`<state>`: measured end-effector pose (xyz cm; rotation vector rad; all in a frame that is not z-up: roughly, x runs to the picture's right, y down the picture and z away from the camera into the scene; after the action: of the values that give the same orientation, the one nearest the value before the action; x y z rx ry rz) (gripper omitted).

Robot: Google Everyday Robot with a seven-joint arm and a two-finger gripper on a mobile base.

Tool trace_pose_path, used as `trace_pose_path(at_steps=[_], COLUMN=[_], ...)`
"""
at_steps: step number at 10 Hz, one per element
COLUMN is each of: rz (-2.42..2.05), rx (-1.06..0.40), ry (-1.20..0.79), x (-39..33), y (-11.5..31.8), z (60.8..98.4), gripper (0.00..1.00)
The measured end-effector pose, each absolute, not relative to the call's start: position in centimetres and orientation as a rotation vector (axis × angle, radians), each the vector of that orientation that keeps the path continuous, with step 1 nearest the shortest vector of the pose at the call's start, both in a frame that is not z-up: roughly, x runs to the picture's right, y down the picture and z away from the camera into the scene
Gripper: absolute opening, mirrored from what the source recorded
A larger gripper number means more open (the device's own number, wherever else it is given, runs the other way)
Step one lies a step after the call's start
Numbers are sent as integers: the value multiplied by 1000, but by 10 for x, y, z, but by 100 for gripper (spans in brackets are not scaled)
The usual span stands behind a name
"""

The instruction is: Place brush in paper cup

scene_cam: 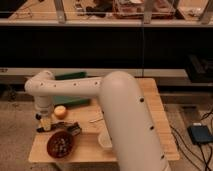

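Note:
The brush (73,129) lies on the wooden table (152,102), a dark slim shape just above the right rim of the reddish-brown bowl. The white paper cup (104,141) stands to the brush's right near the front edge, its right side hidden behind my big white arm. My gripper (45,124) hangs from the wrist at the table's left edge, pointing down, a short way left of the brush and above the bowl's left side. It is well left of the cup.
A reddish-brown bowl of dark bits (60,145) sits at the front left corner. A yellow-orange ball (60,111) lies just right of the gripper. A thin pale utensil (96,120) lies mid-table. A green flat item (73,101) lies behind. A blue box (201,134) sits on the floor at right.

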<state>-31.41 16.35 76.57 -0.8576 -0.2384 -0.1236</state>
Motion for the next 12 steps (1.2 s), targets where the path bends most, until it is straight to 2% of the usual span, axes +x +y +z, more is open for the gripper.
trace_pose_path(at_steps=[12], rz=[-214], rx=[-837], ry=[-309], x=[-333], y=[184], z=[803], gripper=[58])
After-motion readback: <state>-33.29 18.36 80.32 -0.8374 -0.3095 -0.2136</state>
